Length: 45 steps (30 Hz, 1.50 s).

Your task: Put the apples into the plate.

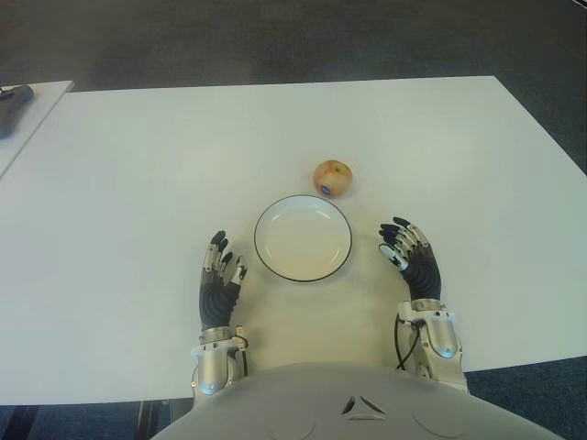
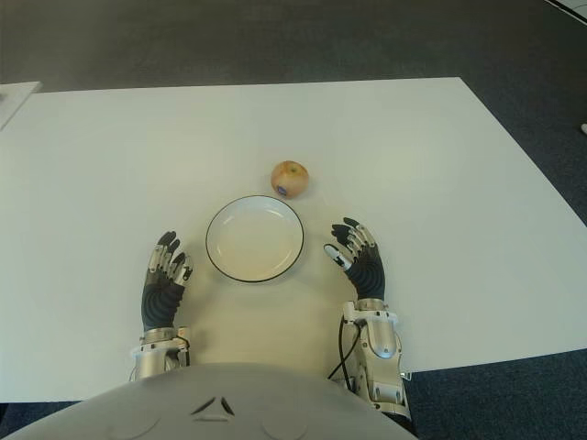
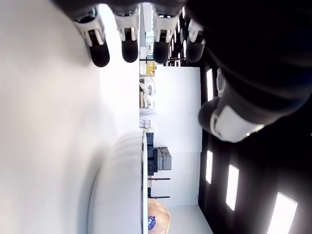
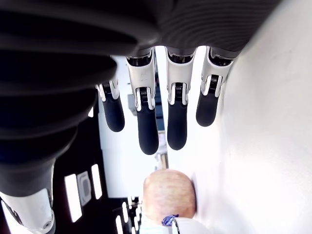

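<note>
An apple (image 1: 333, 177) is sitting on the white worktop (image 1: 138, 183), just beyond the far rim of the plate (image 1: 303, 237), outside it. The left robot hand (image 1: 220, 275) and right robot hand (image 1: 411, 252) are flanking the plate, each with fingers extended and released, grasping nothing.
</note>
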Motion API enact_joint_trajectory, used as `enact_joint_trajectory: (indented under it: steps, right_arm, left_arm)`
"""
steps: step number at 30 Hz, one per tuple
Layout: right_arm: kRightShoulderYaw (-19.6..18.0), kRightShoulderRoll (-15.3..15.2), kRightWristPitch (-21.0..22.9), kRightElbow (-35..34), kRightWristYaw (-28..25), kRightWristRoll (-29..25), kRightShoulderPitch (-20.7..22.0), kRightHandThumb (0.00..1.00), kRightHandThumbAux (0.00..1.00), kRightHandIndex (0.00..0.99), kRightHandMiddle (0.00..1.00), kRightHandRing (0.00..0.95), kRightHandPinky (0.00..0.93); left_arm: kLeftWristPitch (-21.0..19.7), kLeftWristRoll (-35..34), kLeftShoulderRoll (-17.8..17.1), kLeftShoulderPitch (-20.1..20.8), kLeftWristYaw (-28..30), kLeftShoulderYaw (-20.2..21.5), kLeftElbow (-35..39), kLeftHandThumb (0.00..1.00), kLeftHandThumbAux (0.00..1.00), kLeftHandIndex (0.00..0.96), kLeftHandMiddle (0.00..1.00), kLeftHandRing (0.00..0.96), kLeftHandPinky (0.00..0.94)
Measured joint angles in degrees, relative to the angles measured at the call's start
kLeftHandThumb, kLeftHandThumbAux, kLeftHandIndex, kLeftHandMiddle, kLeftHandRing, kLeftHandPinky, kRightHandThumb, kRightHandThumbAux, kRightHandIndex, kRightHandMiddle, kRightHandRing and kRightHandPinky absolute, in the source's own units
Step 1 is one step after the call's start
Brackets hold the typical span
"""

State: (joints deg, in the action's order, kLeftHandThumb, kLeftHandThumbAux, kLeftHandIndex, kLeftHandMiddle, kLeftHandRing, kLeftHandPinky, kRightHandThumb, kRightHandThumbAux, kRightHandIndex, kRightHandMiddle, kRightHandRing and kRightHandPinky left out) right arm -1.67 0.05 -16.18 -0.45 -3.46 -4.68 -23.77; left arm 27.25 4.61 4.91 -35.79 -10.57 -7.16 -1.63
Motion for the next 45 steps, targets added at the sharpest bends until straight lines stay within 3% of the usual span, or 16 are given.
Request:
enact_joint_trajectory:
  steps: [12, 24, 30, 35, 40, 45]
  right_arm:
    - [-0.14, -0.12, 0.00, 0.26, -0.03, -0.07, 0.31, 0.709, 0.670, 0.214, 0.341, 0.294, 0.246]
    - [-0.80, -0.14, -0.01, 0.99, -0.06, -0.10, 1.19, 0.722, 0.674, 0.214, 0.354, 0.288, 0.181]
    - [-1.21, -0.21, 0.02, 0.71, -0.09, -0.12, 1.65, 0.728, 0.674, 0.217, 0.361, 0.292, 0.212]
    - [-1.33, -0.69, 4.09, -3.03, 0.34, 0.24, 2.07, 0.716, 0.670, 0.194, 0.328, 0.273, 0.196]
    - [-1.08, -3.53, 5.07, -4.99, 2.48, 7.19, 4.50, 0.631, 0.645, 0.140, 0.242, 0.215, 0.178]
    - [-0.11, -8.79, 4.62, -4.29, 5.92, 19.30, 9.28, 0.550, 0.610, 0.089, 0.191, 0.168, 0.153]
  left_arm:
    - [-0.03, 0.03, 0.01, 0.00, 0.00, -0.17, 0.00, 0.207, 0.633, 0.083, 0.075, 0.077, 0.136]
    - [-0.03, 0.03, 0.03, 0.03, 0.00, -0.35, -0.08, 0.222, 0.631, 0.092, 0.081, 0.084, 0.139]
    - [-0.03, 0.03, 0.08, 0.15, 0.00, -0.42, -0.16, 0.230, 0.626, 0.096, 0.089, 0.098, 0.160]
    - [-0.03, 0.03, 0.21, 0.59, -0.02, -0.55, -0.47, 0.229, 0.625, 0.098, 0.094, 0.106, 0.164]
    - [-0.03, 0.09, 0.32, 1.04, -0.36, -0.68, -0.84, 0.226, 0.628, 0.091, 0.084, 0.095, 0.151]
    - [-0.01, 0.99, 0.42, 1.47, -1.18, -0.92, -1.22, 0.220, 0.634, 0.089, 0.080, 0.094, 0.158]
